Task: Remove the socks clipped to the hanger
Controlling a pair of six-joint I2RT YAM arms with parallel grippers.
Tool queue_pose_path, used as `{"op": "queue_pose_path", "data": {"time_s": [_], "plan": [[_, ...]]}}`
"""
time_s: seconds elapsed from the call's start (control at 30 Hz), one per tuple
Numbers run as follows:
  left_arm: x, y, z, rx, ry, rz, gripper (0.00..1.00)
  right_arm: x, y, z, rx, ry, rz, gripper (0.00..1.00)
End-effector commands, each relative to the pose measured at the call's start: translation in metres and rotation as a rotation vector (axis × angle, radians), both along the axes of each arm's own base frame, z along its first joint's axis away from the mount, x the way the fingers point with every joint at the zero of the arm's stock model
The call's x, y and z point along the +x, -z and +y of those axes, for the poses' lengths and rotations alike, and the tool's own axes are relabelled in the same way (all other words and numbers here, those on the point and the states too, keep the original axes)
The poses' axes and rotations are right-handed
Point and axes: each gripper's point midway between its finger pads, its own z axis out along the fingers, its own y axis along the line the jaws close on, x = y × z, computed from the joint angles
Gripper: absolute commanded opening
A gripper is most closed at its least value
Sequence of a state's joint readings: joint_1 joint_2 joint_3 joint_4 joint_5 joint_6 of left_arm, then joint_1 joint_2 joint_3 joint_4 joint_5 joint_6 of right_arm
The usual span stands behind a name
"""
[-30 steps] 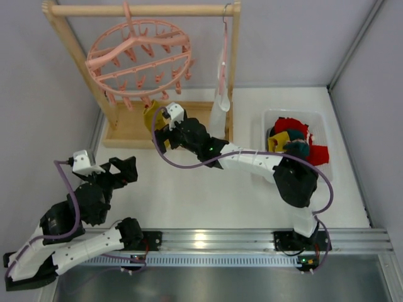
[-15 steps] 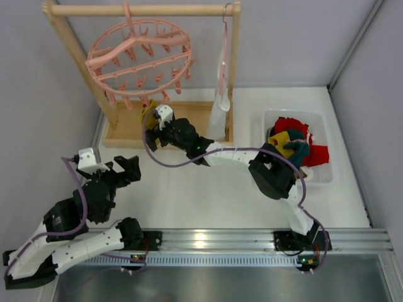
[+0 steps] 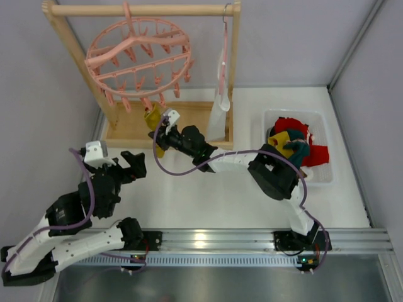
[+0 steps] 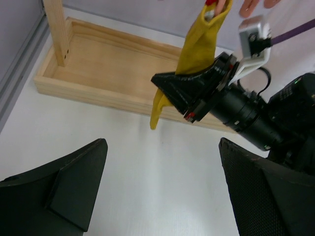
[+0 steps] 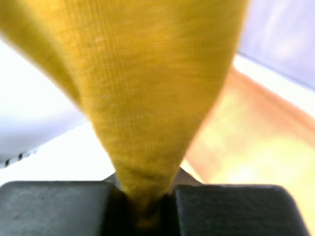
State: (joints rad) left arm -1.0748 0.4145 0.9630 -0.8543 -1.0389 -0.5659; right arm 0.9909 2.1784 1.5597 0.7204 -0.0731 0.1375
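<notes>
Mustard-yellow fabric sock (image 3: 153,119) hangs from the near rim of the round pink plastic laundry ring (image 3: 130,38), its top end at a pink clip peg (image 4: 217,6) and its toe dangling over the front edge of the wooden rack base (image 4: 98,54). The ring hooks on the top rod of the wooden rack frame (image 3: 141,10), which stands at the far-left corner of the white table (image 3: 208,201).

Right gripper (image 3: 162,133) reaches in from the right and is pinched tight on the sock mid-length — in the right wrist view the fabric funnels down into the seam between the two black fingers (image 5: 59,206), which are pressed together on it.

Left gripper (image 3: 126,167) sits nearer the front-left of the table, fingers spread wide, holding nothing, aimed at the sock and well apart from it.

Slim pink hanger with white cloth (image 3: 221,82) hangs at the right end of the rod. White plastic bin (image 3: 293,112) near the right edge of the table holds red, teal and yellow socks (image 3: 289,124) — loose, piled.
</notes>
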Motion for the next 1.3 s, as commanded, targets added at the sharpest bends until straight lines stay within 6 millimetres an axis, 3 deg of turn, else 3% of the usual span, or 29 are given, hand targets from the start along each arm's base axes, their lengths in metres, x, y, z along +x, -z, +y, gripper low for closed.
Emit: {"op": "queue_pose_path", "data": {"time_s": [0.0, 0.03, 0.07, 0.1, 0.13, 0.17, 0.2, 0.3, 0.5, 0.6, 0.7, 0.73, 0.83, 0.87, 0.9, 1.0, 1.03, 1.27], "plan": [[0.005, -0.046, -0.022, -0.086, 0.059, -0.040, 0.98, -0.015, -0.067, -0.024, 0.174, -0.018, -0.065, 0.02], [0.006, -0.055, -0.028, -0.095, 0.073, -0.042, 0.98, -0.020, -0.060, -0.030, 0.179, -0.018, -0.060, 0.03], [0.010, -0.059, -0.043, -0.082, 0.100, -0.027, 0.99, -0.026, -0.071, -0.036, 0.201, -0.024, -0.064, 0.02], [0.011, -0.082, -0.046, -0.121, 0.111, -0.048, 0.98, -0.031, -0.073, -0.038, 0.206, -0.026, -0.064, 0.02], [0.012, -0.090, -0.051, -0.120, 0.119, -0.051, 0.98, -0.035, -0.067, -0.043, 0.207, -0.025, -0.058, 0.02], [0.019, -0.093, -0.062, -0.095, 0.117, -0.037, 0.99, -0.039, -0.074, -0.047, 0.221, -0.025, -0.063, 0.00], [0.019, -0.112, -0.062, -0.132, 0.113, -0.058, 0.98, -0.045, -0.075, -0.048, 0.226, -0.032, -0.061, 0.00], [0.027, -0.137, -0.073, -0.162, 0.102, -0.075, 0.99, -0.056, -0.079, -0.054, 0.225, -0.043, -0.055, 0.00], [0.038, -0.178, -0.109, -0.186, 0.189, -0.162, 0.98, -0.076, -0.088, -0.066, 0.243, -0.062, -0.036, 0.00], [0.046, -0.188, -0.122, -0.182, 0.192, -0.182, 0.98, -0.083, -0.091, -0.071, 0.245, -0.081, -0.018, 0.00], [0.054, -0.190, -0.135, -0.166, 0.199, -0.183, 0.98, -0.089, -0.088, -0.072, 0.227, -0.100, 0.002, 0.00], [0.061, -0.186, -0.147, -0.151, 0.224, -0.169, 0.98, -0.090, -0.085, -0.073, 0.218, -0.107, 0.006, 0.00], [0.079, -0.183, -0.155, -0.188, 0.287, -0.148, 0.98, -0.096, -0.089, -0.079, 0.228, -0.116, 0.012, 0.00], [0.089, -0.179, -0.154, -0.195, 0.279, -0.134, 0.98, -0.097, -0.090, -0.080, 0.228, -0.116, 0.014, 0.00], [0.106, -0.171, -0.139, -0.193, 0.234, -0.121, 0.98, -0.098, -0.090, -0.081, 0.227, -0.118, 0.018, 0.00], [0.122, -0.152, -0.143, -0.217, 0.274, -0.062, 0.98, -0.099, -0.086, -0.081, 0.201, -0.120, 0.029, 0.00], [0.131, -0.149, -0.135, -0.237, 0.249, -0.051, 0.98, -0.099, -0.085, -0.081, 0.196, -0.119, 0.031, 0.00], [0.154, -0.131, -0.139, -0.272, 0.270, 0.009, 0.97, -0.098, -0.080, -0.083, 0.176, -0.110, 0.031, 0.00]]}}
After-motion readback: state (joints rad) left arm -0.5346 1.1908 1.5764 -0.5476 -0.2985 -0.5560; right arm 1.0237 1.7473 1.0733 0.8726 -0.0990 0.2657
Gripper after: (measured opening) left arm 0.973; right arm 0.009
